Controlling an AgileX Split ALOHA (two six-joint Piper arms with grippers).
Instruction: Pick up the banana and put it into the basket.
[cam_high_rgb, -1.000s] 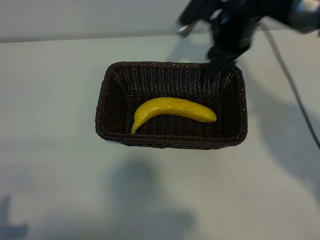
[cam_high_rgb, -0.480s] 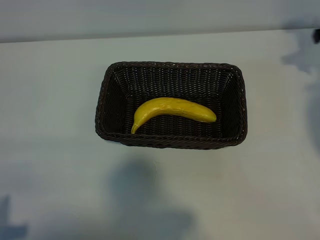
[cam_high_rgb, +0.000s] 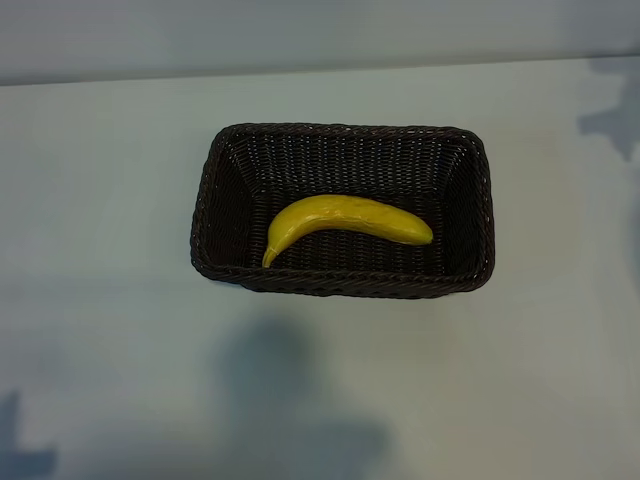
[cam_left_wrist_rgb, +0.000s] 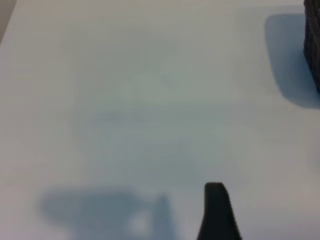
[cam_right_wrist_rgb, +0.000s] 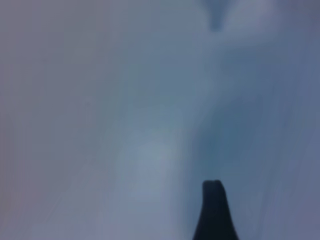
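- We see the banana lying flat on the floor of the basket, its stem end toward the left wall and the near rim, the blunt end reaching past the middle toward the right
- Nothing touches the banana; it sits free and does not lean on the rim
- The basket stands on the pale worktop, near the middle of the exterior view
- We judge the task as good as done: the banana is inside, and only parking the arms seems left
- Neither arm shows in the exterior view, only shadows at its right edge, lower left corner and bottom middle
- The right claw shows a single dark fingertip over bare worktop; it grips nothing, and we take its jaws to stand well apart
- The left claw likewise shows one fingertip above the worktop, empty and spread fairly wide, with a corner of the basket at the edge of its view
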